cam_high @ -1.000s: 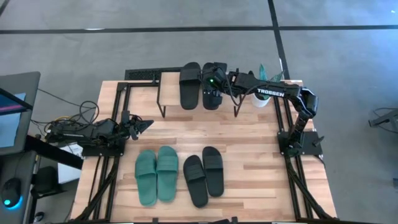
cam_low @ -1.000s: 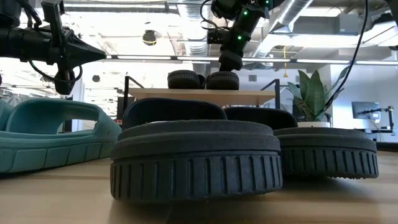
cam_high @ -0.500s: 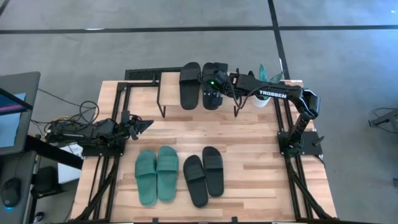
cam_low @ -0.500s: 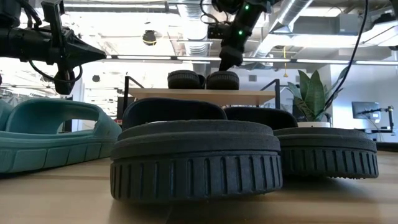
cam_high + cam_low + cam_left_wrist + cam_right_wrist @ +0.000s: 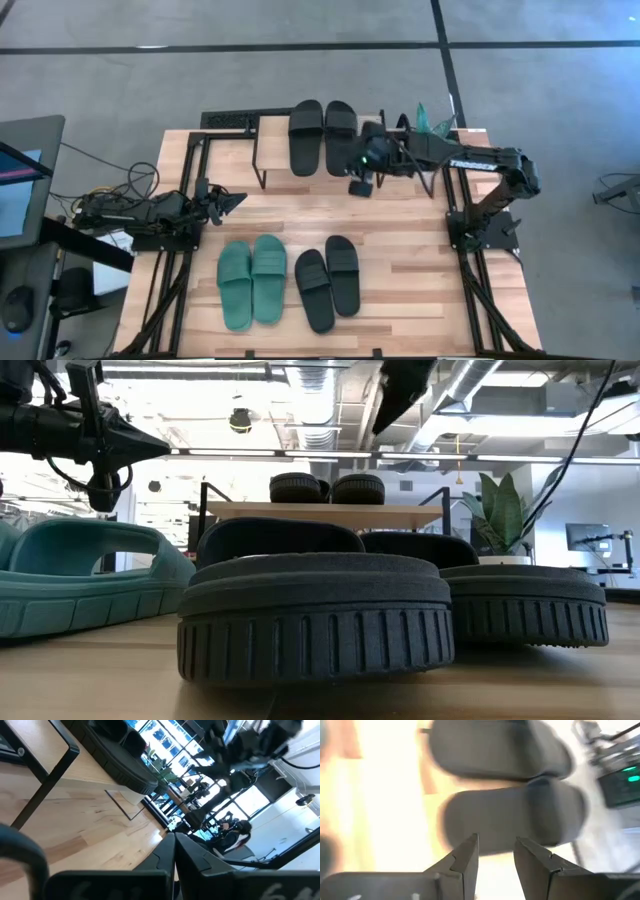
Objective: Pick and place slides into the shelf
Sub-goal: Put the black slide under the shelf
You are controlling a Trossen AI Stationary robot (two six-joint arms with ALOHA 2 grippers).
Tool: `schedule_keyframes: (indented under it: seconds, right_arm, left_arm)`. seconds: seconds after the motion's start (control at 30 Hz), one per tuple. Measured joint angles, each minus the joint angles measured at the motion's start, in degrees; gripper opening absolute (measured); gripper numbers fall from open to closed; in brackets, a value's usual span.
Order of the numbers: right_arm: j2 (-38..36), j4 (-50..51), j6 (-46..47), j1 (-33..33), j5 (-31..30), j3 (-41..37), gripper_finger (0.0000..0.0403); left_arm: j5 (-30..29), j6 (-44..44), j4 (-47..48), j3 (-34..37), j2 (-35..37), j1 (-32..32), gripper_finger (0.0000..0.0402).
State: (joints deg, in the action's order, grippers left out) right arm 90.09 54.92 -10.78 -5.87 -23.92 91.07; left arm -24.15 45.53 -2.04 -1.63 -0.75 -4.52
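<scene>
We are looking down on a wooden table [image 5: 420,270] where a black pair of slides [image 5: 323,136] is lying side by side on the shelf [image 5: 275,150] at the far edge, toes pointing away from the near edge. Our right gripper [image 5: 361,184] is hanging just off the shelf's near right corner, over the bare table, with its arm reaching in from the right side past a small potted plant [image 5: 432,122]. In the right wrist view its jaws are standing apart with nothing between them, and the two black slides on the shelf are showing blurred beyond the fingertips [image 5: 468,851]. Nearer to us on the table, a dark green pair [image 5: 252,282] and a second black pair [image 5: 327,282] are lying next to each other, the green pair to the left, the two pairs close but not touching. In the low view these near slides are filling the foreground, with the shelf and its pair sitting behind them. Our left gripper [image 5: 228,200] is waiting at the table's left edge, well apart from every slide, its jaws closed to a point and holding nothing.
</scene>
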Motion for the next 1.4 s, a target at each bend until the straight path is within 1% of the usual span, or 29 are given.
schedule_keyframes:
  seconds: [0.17, 0.3, 0.47, 0.63, 0.77, 0.83, 0.9, 1.1, 1.3, 1.4]
  right_arm:
    - [-0.9, 6.8, 8.2, 9.3, 0.3, 0.0, 0.0114]
    - [-0.9, 10.2, 14.6, 16.8, 0.5, 0.0, 0.0114]
    - [-0.9, 10.1, 24.9, 24.4, 0.4, -0.2, 0.0114]
    - [-0.7, 10.0, 35.3, 30.8, 0.1, -0.3, 0.0114]
    - [0.9, 9.7, 42.7, 35.5, 0.1, -0.4, 0.0114]
    - [2.3, 8.5, 46.5, 37.2, -0.1, -0.1, 0.0114]
    - [4.3, 9.3, 50.1, 39.4, 0.1, -0.4, 0.0114]
    - [12.3, 9.2, 59.9, 43.5, 0.1, -0.3, 0.0114]
    - [18.0, 9.1, 61.9, 44.0, -1.0, -0.3, 0.0114]
    - [19.7, 7.2, 61.8, 43.3, -3.5, -0.3, 0.0114]
  left_arm:
    - [0.1, -1.3, 0.0, 0.0, 0.0, 0.0, 0.0000]
    - [1.3, -1.4, 0.1, 0.0, 0.0, 0.0, 0.0000]
    - [2.9, -1.4, 0.2, 0.0, 0.0, 0.0, 0.0000]
    - [4.7, -1.4, 0.2, 0.0, 0.0, 0.0, 0.0000]
    - [6.7, -1.4, 0.5, 0.0, 0.0, 0.0, 0.0000]
    - [7.6, -1.4, 1.0, 0.0, 0.0, 0.0, 0.0000]
    - [8.3, -1.4, 1.1, 0.0, 0.0, 0.0, 0.0000]
    - [8.7, 0.3, 1.3, -0.1, -0.2, 0.0, 0.0000]
    - [8.7, 3.1, 1.4, -0.1, -0.2, 0.0, 0.0000]
    - [8.5, 5.8, 1.4, -0.1, -0.3, 0.0, 0.0000]
